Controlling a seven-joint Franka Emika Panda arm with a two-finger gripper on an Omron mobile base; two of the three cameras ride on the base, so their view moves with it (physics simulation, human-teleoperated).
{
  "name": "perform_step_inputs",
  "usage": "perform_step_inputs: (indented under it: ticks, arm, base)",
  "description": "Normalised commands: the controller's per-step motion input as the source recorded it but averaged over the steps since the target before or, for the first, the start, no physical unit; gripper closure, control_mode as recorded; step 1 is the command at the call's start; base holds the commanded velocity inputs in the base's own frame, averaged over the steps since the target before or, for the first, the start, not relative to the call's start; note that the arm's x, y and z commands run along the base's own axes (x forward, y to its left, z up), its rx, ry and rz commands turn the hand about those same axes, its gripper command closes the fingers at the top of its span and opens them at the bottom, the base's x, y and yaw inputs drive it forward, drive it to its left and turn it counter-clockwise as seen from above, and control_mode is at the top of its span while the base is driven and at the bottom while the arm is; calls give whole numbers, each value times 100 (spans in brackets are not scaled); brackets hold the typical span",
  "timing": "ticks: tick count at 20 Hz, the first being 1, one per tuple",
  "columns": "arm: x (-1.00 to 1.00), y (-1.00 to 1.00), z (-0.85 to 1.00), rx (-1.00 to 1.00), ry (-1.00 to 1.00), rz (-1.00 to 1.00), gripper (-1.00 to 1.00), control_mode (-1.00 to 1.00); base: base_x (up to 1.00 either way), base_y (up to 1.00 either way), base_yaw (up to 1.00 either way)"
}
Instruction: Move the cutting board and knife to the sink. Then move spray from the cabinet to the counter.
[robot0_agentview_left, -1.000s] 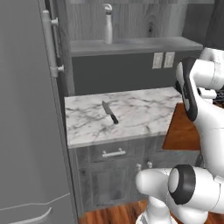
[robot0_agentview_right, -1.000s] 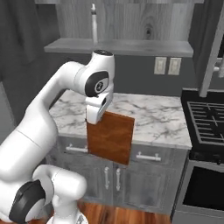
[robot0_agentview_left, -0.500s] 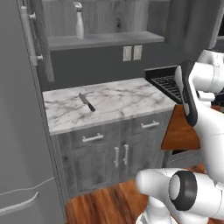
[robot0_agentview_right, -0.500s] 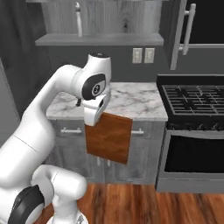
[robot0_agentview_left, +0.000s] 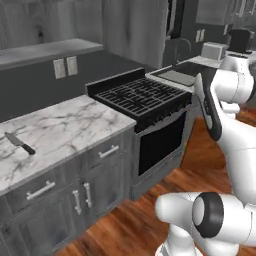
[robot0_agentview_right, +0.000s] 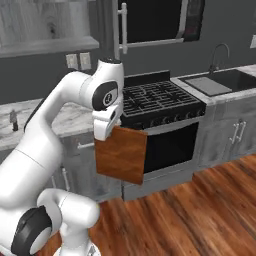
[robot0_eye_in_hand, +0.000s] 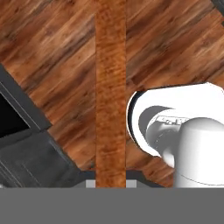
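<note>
Wooden floor lies far below the gripper (robot0_agentview_right: 106, 134), whose fingers are closed on the top edge of the cutting board (robot0_agentview_right: 121, 155). It hangs vertical beneath them, probably for carrying toward the sink (robot0_agentview_right: 235, 80), just beyond the stove (robot0_agentview_right: 157, 100).

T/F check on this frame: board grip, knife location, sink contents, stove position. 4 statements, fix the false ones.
1. The gripper holds the cutting board hanging on edge over the floor. True.
2. The knife lies in the sink. False: it lies on the marble counter.
3. The cutting board already rests in the sink. False: it is in the gripper, in front of the stove.
4. The stove stands between the counter and the sink. True.
</note>
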Motion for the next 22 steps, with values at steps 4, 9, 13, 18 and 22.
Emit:
perform_step_inputs:
  ticks: [4,9,13,18,22]
  arm:
    - [0,0,0,0,0,0,100,100]
    - [0,0,0,0,0,0,100,100]
    - [0,0,0,0,0,0,100,100]
    - [0,0,0,0,0,0,100,100]
    - [0,0,0,0,0,0,100,100]
  base:
    - [24,-41,-61]
    - [69,-44,-46]
    - [100,-40,-28]
    - [100,-39,1]
    - [100,-57,13]
